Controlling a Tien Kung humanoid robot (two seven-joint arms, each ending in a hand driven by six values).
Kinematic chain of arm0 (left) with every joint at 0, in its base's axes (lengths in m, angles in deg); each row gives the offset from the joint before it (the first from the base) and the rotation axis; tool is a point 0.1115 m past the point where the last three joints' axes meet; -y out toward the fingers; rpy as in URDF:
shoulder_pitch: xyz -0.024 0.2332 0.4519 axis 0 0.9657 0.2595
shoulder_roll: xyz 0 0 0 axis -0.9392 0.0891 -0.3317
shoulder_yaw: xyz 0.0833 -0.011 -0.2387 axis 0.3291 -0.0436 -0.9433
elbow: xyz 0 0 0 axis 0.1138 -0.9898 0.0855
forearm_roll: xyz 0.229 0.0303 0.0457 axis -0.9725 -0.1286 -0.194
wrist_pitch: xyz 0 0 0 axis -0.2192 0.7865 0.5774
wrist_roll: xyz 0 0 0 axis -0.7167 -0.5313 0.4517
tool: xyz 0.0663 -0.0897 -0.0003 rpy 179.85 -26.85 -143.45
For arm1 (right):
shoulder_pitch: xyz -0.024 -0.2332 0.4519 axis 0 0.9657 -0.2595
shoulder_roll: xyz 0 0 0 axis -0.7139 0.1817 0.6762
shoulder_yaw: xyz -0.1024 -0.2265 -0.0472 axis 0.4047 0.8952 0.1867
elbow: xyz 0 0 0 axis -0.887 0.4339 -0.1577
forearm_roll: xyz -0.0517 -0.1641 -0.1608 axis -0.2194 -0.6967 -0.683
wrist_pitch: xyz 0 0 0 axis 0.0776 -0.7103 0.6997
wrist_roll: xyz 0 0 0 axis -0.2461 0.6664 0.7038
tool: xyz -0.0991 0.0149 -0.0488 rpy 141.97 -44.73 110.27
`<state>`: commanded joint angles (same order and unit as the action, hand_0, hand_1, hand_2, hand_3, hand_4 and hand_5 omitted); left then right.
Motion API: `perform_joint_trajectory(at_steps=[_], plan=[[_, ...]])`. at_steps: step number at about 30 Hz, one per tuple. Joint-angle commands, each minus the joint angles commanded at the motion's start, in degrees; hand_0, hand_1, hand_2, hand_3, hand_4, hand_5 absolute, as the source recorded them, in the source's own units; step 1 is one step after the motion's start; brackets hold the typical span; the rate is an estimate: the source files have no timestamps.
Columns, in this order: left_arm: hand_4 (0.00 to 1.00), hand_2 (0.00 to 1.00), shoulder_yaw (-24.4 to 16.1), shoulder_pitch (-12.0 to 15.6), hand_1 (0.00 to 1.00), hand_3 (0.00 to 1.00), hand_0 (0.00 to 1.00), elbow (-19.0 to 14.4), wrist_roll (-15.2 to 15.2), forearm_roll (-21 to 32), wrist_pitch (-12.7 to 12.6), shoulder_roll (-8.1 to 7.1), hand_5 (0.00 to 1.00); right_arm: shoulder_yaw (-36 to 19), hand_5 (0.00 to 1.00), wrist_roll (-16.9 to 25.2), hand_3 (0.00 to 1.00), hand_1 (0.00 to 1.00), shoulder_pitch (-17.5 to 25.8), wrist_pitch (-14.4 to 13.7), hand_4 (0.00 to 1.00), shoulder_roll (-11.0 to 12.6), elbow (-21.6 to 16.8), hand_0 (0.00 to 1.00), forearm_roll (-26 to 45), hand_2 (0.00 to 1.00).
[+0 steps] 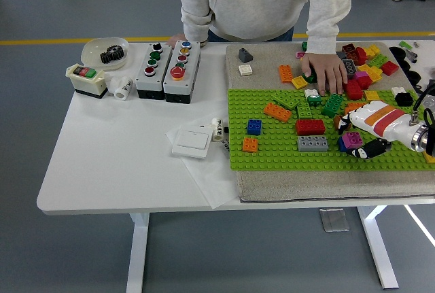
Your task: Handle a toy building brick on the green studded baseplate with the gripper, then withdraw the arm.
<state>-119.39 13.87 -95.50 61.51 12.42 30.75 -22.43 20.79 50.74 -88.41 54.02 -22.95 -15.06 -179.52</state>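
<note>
The green studded baseplate (272, 157) lies on a beige mat at the table's right. On it stand a red brick (310, 127), a grey brick (312, 143), a blue brick (254, 127) and two orange bricks (250, 145). My right hand (358, 136), white with orange stripes, reaches in from the right edge. Its fingers are curled around a magenta brick (352, 139) that sits on a blue one near the plate's right end. My left arm is out of view.
A person stands at the far side, one hand (325, 69) resting on bricks just beyond the plate. A heap of loose bricks (367, 62) lies at the back right. Button boxes (166, 69), a white switch (194, 141) and a bowl holding a gear (104, 52) occupy the left.
</note>
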Motion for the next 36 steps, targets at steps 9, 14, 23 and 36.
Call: perform_joint_trajectory(at_steps=[9, 14, 23, 36], plan=[[0.81, 0.841, 0.1, -0.1, 0.845, 0.742, 0.8, 0.0, 0.0, 0.1, 0.0, -0.05, 0.678, -0.3, 0.283, 0.8, 0.627, 0.57, -0.2, 0.0, 0.832, 0.0, 0.1, 0.523, 0.1, 0.661], [0.81, 0.841, 0.3, -0.2, 0.845, 0.742, 0.8, -0.1, 0.0, 0.2, 0.1, -0.09, 0.678, -0.4, 0.283, 1.4, 0.627, 0.57, -0.2, 0.1, 0.832, 0.0, 0.0, 0.523, 0.2, 0.661], [0.81, 0.842, 0.4, -0.2, 0.845, 0.743, 0.8, -0.1, 0.0, 0.3, 0.1, -0.12, 0.678, -1.4, 0.295, 2.0, 0.782, 0.593, 0.0, 0.1, 0.942, 0.2, -1.7, 0.528, 0.3, 0.7], [0.812, 0.842, 0.2, 0.0, 0.845, 0.745, 0.8, 0.1, -0.1, 0.2, 0.1, -0.15, 0.678, -10.7, 0.369, 0.6, 0.796, 0.604, 4.9, 5.0, 0.998, 4.8, -12.0, 0.541, 3.5, 0.717]])
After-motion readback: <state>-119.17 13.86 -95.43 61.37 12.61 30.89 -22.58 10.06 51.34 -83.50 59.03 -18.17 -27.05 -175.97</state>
